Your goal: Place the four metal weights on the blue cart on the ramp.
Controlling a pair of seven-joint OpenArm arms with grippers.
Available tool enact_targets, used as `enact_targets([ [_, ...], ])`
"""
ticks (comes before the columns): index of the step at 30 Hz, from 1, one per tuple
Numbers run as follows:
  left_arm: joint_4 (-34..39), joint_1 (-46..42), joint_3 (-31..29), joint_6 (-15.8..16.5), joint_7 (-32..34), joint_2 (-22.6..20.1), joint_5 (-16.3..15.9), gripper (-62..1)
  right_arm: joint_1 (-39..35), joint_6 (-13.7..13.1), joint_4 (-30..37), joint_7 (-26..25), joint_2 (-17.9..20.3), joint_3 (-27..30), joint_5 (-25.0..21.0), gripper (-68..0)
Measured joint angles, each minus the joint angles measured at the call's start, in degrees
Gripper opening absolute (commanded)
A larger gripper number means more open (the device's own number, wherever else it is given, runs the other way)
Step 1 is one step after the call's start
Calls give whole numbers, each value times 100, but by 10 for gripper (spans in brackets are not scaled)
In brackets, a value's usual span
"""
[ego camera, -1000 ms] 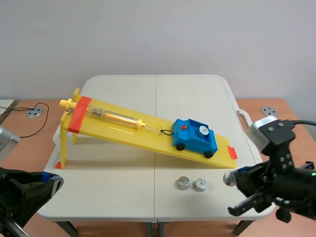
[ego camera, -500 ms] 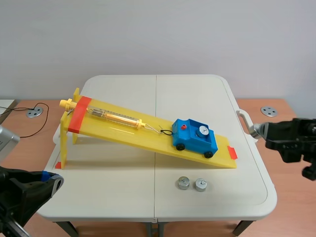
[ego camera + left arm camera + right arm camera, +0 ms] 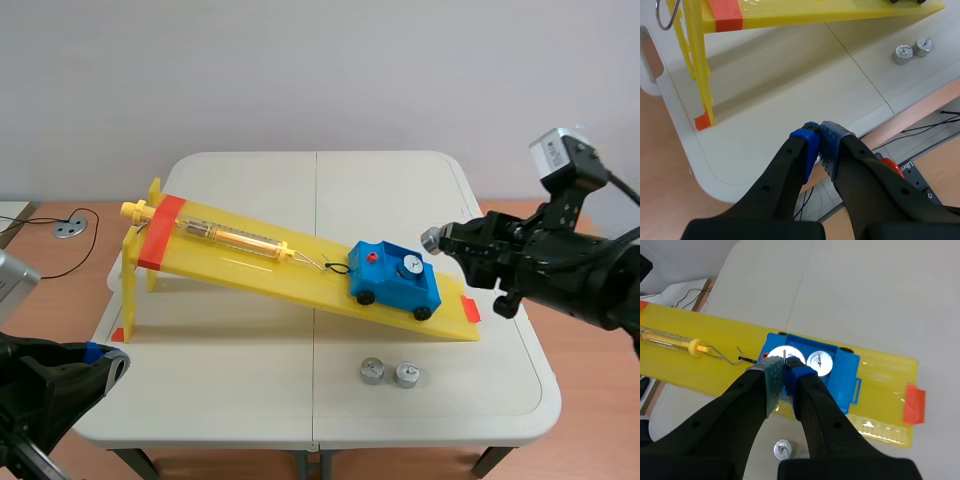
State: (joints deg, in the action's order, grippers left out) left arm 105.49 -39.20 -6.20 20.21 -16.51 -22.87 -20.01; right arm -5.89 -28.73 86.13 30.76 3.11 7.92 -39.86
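A blue cart (image 3: 395, 280) sits low on the yellow ramp (image 3: 250, 262), with one metal weight (image 3: 409, 265) in its tray. My right gripper (image 3: 447, 243) hangs just right of the cart, shut on a second metal weight (image 3: 431, 238). In the right wrist view that held weight (image 3: 776, 354) sits between the fingertips (image 3: 785, 371), above the cart (image 3: 842, 377) and beside the loaded weight (image 3: 818, 362). Two more weights (image 3: 372, 371) (image 3: 406, 375) stand on the table in front of the ramp. My left gripper (image 3: 817, 132) is shut on nothing at the table's near left corner.
A spring scale (image 3: 225, 236) lies along the ramp, hooked by a wire to the cart. Orange tape marks the ramp's top (image 3: 160, 232) and foot (image 3: 470, 308). The ramp's yellow legs (image 3: 699, 60) stand ahead of my left gripper. A cable and metal discs lie on side tables.
My right arm has risen from the table's near right corner and moved left with the weight, ending beside the cart. The left arm and the other weights have not moved.
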Motion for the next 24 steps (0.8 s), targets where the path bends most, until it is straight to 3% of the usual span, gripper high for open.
enact_targets([
  [6,0,0,0,0,-4,0,0,-569,247,-2,-549,0,-107,-131,138,-669],
  [24,0,0,0,0,-129,0,0,-569,461,42,-1075,-94,-184,-131,398,-669],
])
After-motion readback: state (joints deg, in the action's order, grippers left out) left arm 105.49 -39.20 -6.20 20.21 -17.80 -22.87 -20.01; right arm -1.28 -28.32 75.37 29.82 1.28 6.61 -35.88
